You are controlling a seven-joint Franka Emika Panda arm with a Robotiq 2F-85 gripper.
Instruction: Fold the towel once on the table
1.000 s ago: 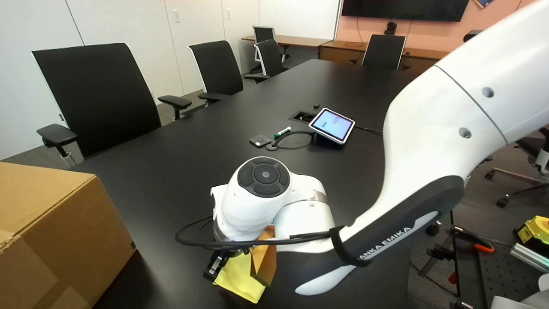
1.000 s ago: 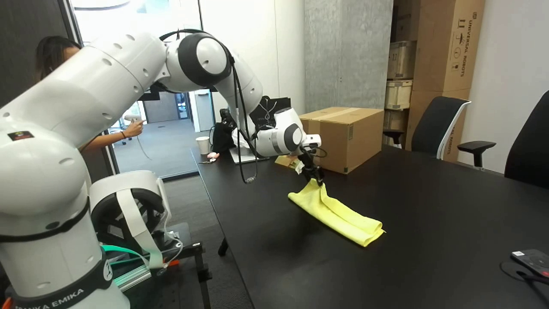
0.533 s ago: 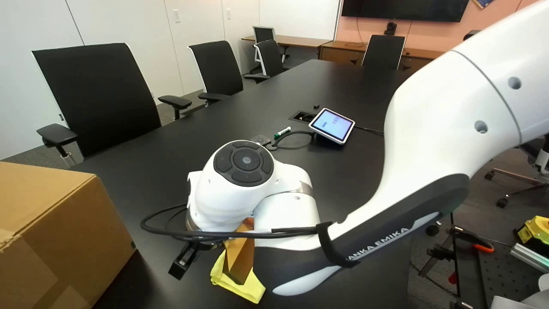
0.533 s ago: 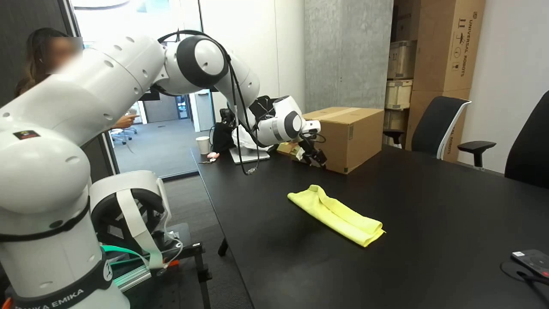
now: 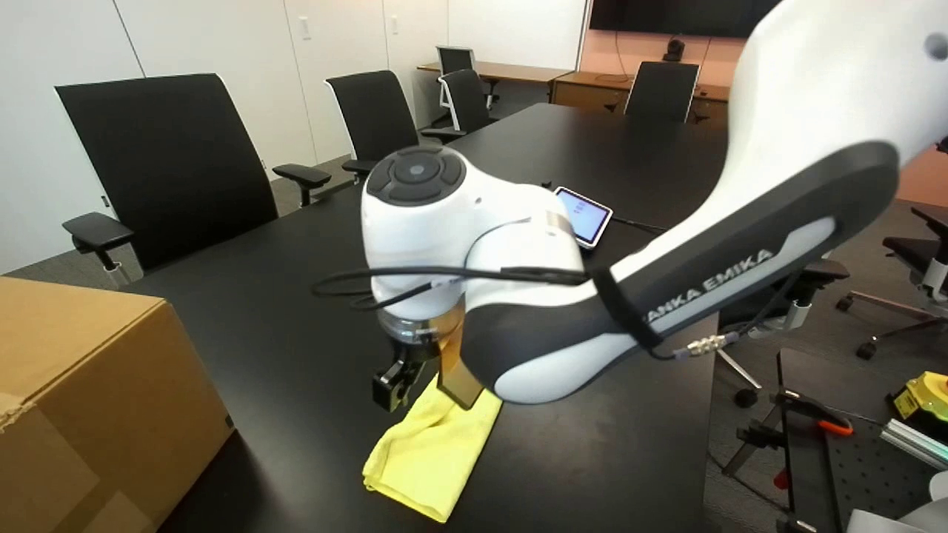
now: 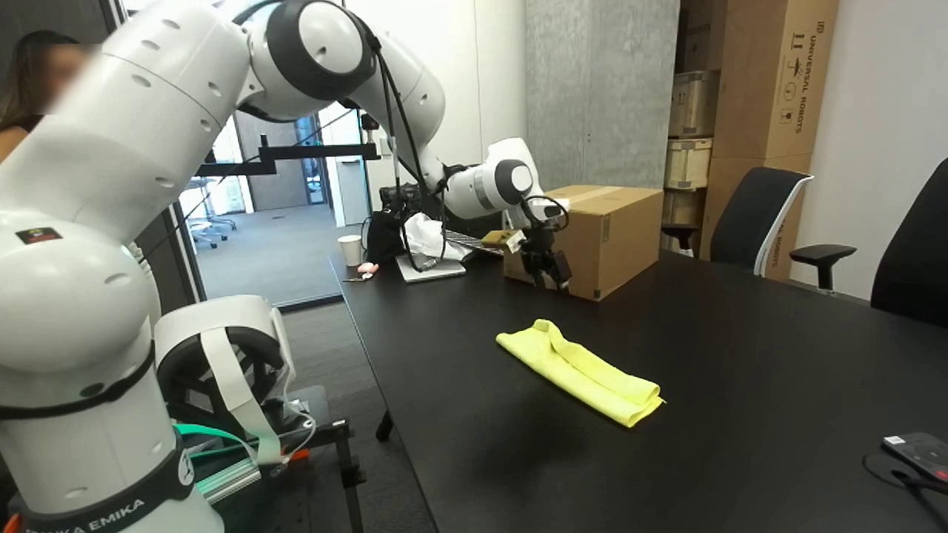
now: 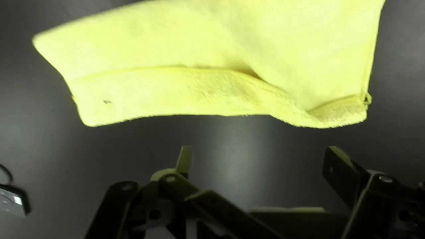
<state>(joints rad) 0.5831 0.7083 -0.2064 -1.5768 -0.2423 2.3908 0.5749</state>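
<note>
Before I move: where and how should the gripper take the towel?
I'd come down from the side where the open gripper hangs and pinch the towel at the raised ripple along its nearest edge, right of centre in the wrist view. It looks lifted there, with a shadow beside it; the rest lies flatter on the table, so likely harder to pinch.

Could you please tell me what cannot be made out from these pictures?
Wrist view: the upper part of the towel, cut off by the top edge.
In an exterior view: the left part of the tablet, hidden by the arm; its screen marks are too small to read.
In an exterior view: the face of the person, blurred.
In an exterior view: the right end of the black handset, cut off by the edge.
</note>
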